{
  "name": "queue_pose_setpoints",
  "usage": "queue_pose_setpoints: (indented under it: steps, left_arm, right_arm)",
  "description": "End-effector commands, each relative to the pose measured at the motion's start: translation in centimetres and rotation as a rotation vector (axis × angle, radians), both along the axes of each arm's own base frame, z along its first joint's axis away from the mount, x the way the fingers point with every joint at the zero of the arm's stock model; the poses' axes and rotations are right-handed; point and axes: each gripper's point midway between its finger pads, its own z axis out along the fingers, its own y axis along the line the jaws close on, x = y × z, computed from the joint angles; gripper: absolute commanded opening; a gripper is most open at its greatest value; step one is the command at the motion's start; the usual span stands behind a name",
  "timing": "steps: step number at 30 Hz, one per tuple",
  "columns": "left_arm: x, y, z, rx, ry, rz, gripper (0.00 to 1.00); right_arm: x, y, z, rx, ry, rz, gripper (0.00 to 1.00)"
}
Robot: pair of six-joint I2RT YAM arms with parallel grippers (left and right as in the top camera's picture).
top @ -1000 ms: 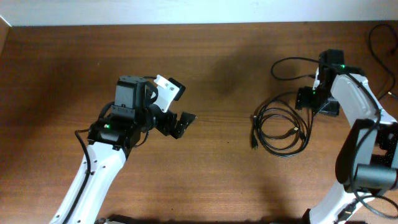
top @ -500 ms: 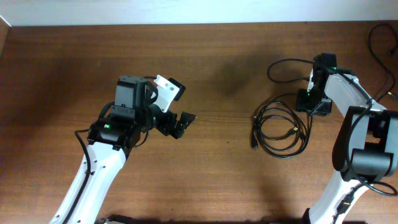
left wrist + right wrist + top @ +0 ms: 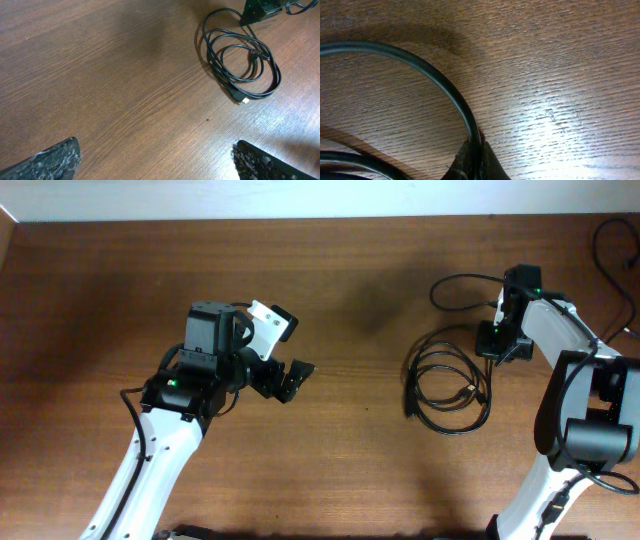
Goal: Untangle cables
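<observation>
The cables [image 3: 416, 380] lie as one loose coil of thin black cord on the brown table [image 3: 350, 460], right of centre. My right gripper [image 3: 497, 345] stands at the coil's upper right edge. In the right wrist view the right gripper [image 3: 475, 156] is shut on one strand of the cables [image 3: 445, 82], which curves away to the left. Far off to the left, my left gripper [image 3: 288, 352] hovers wide open and holds nothing. The left wrist view looks past the left gripper [image 3: 157, 160] at the coiled cables [image 3: 209, 50] and a metal-tipped plug [image 3: 244, 100].
A black wire [image 3: 445, 282] loops on the table behind the right arm. More wires [image 3: 610, 240] hang at the far right edge. A pale wall [image 3: 300, 198] runs along the table's back edge.
The right gripper has shifted slightly left onto the coil's edge and shut on a strand. The coil has changed shape a little. The left arm has not moved.
</observation>
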Motion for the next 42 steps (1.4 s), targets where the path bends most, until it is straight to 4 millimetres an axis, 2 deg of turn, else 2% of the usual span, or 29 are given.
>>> queue_pose_setpoints:
  steps: [1,3,4,6,9,10,12,14,15,17,19,20,21,24,42]
  left_arm:
    - [0.0,0.0,0.3,-0.003,-0.013,-0.012,0.99]
    - [0.0,0.0,0.3,-0.002,-0.013,-0.012,0.99]
    - [0.0,0.0,0.3,-0.002,-0.013,-0.012,0.99]
    - [0.0,0.0,0.3,-0.003,-0.013,-0.012,0.99]
    - [0.0,0.0,0.3,-0.002,-0.013,-0.012,0.99]
    - [0.0,0.0,0.3,-0.002,-0.013,-0.012,0.99]
    - [0.0,0.0,0.3,-0.002,-0.013,-0.012,0.99]
    - [0.0,0.0,0.3,-0.003,-0.013,-0.012,0.99]
    - [0.0,0.0,0.3,-0.003,-0.013,-0.012,0.99]
    - [0.0,0.0,0.3,-0.003,-0.013,-0.012,0.99]
    - [0.0,0.0,0.3,-0.002,-0.013,-0.012,0.99]
    - [0.0,0.0,0.3,-0.003,-0.013,-0.012,0.99]
    - [0.0,0.0,0.3,-0.002,-0.013,-0.012,0.99]
    - [0.0,0.0,0.3,-0.002,-0.013,-0.012,0.99]
    - [0.0,0.0,0.3,-0.003,-0.013,-0.012,0.99]
  right_arm:
    - [-1.1,0.0,-1.1,0.010,0.054,0.004,0.04]
    - [-1.2,0.0,-0.1,0.013,0.073,0.003,0.04]
    - [-1.1,0.0,1.0,0.013,0.078,0.003,0.04]
    - [-0.3,-0.1,5.4,0.013,0.071,0.003,0.04]
    - [0.7,0.0,13.5,0.015,0.009,0.006,0.04]
    - [1.0,0.5,17.8,0.033,-0.050,0.012,0.04]
    - [0.9,2.3,25.1,0.113,-0.185,0.037,0.04]
    - [0.4,4.0,29.7,0.191,-0.290,0.070,0.04]
    - [-0.2,5.6,34.3,0.256,-0.416,0.112,0.04]
    - [-1.5,8.0,40.8,0.339,-0.625,0.200,0.04]
    - [-3.5,8.9,45.4,0.342,-0.777,0.243,0.04]
    - [-4.4,9.0,46.7,0.332,-0.821,0.253,0.04]
    - [-5.3,9.1,47.8,0.321,-0.857,0.262,0.04]
    - [-6.8,9.2,49.1,0.305,-0.896,0.269,0.04]
    - [-6.9,9.3,49.2,0.298,-0.900,0.279,0.04]
